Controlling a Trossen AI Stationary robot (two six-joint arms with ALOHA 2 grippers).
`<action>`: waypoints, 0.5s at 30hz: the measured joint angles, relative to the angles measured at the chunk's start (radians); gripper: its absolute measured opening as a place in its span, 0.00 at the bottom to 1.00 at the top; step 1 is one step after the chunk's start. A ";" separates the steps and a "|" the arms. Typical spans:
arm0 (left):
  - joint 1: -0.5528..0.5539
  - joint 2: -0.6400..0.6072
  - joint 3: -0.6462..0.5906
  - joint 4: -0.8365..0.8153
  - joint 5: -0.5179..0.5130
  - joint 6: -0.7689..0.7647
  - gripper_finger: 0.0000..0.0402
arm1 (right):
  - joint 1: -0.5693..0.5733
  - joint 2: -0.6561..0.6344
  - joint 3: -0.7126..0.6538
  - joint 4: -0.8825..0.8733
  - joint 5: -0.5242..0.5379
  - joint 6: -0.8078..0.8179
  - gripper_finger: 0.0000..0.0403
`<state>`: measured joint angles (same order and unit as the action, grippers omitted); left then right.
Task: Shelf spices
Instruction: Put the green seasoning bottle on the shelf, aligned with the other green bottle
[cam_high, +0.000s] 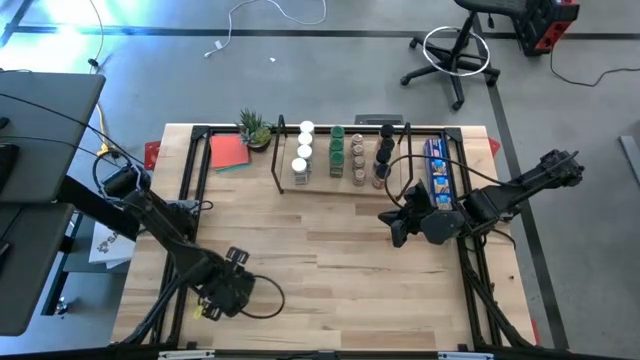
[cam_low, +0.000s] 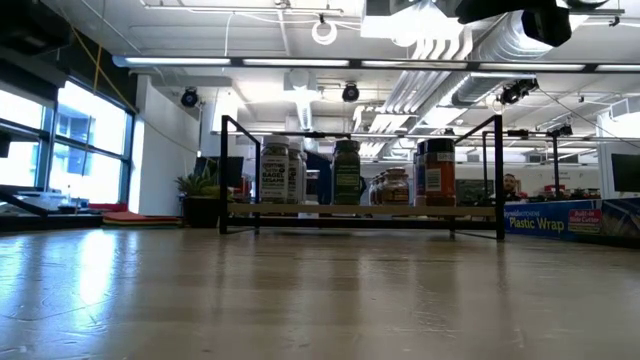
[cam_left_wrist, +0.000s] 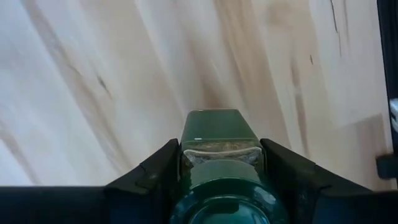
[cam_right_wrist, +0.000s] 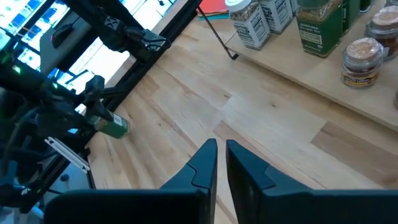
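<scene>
Green jar (cam_left_wrist: 221, 165) held above desk (cam_high: 330, 280) at 7 o'clock, between left claw (cam_left_wrist: 221, 186) fingers, long axis along them, jaws half-closed. Shelf (cam_high: 345, 183) toward 1 o'clock. Right claw (cam_right_wrist: 221, 162) pinched empty, nearer shelf.

Pale, smooth wooden table (cam_high: 330, 270) with slight sheen; glossy green-capped jar (cam_left_wrist: 221, 155); thin black metal-framed shelf (cam_low: 360, 211).
</scene>
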<state>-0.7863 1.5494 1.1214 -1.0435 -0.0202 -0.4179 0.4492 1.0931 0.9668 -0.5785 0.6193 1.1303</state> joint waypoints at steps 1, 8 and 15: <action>0.012 0.000 0.009 -0.001 -0.008 0.011 0.46 | 0.000 0.000 0.000 0.000 0.000 -0.010 0.07; 0.160 0.000 0.115 -0.006 -0.059 0.087 0.46 | 0.000 -0.001 0.000 0.000 -0.027 -0.034 0.07; 0.456 0.057 0.319 0.064 -0.095 0.294 0.46 | 0.011 -0.017 0.000 -0.001 -0.107 -0.016 0.07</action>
<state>-0.3302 1.6066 1.4407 -0.9798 -0.1148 -0.1236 0.4600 1.0764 0.9672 -0.5796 0.5126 1.1141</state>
